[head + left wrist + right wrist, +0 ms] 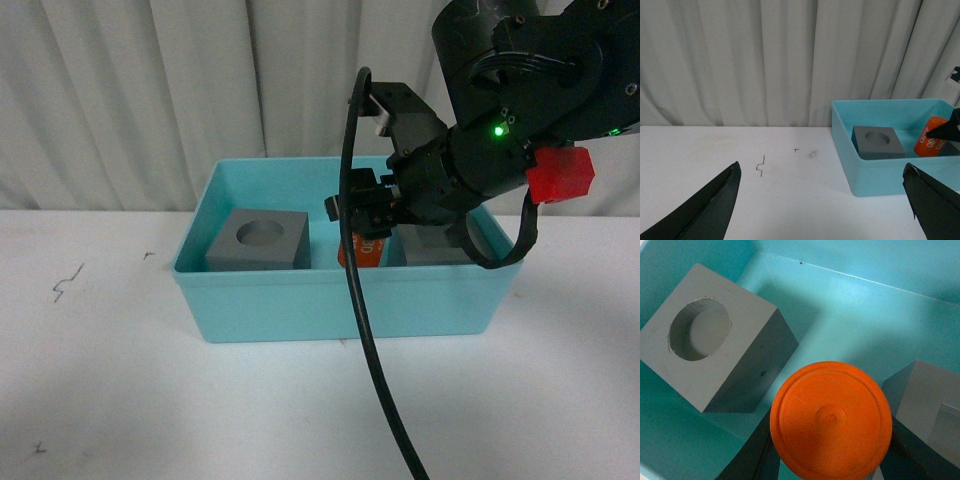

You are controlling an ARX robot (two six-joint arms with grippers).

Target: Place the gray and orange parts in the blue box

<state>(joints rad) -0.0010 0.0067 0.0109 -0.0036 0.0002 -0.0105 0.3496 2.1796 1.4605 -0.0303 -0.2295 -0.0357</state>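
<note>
The blue box stands on the white table. Inside it, the gray cube with a round hole sits at the left and the gray cube with a square recess at the right, partly hidden by my right arm. My right gripper is opening around the orange cylinder inside the box between the two cubes. In the right wrist view the cylinder's round end faces the camera, between the holed cube and the recessed cube. My left gripper is open over the bare table, left of the box.
A white curtain hangs behind the table. Small dark marks dot the table left of the box. A black cable from the right arm hangs across the box front.
</note>
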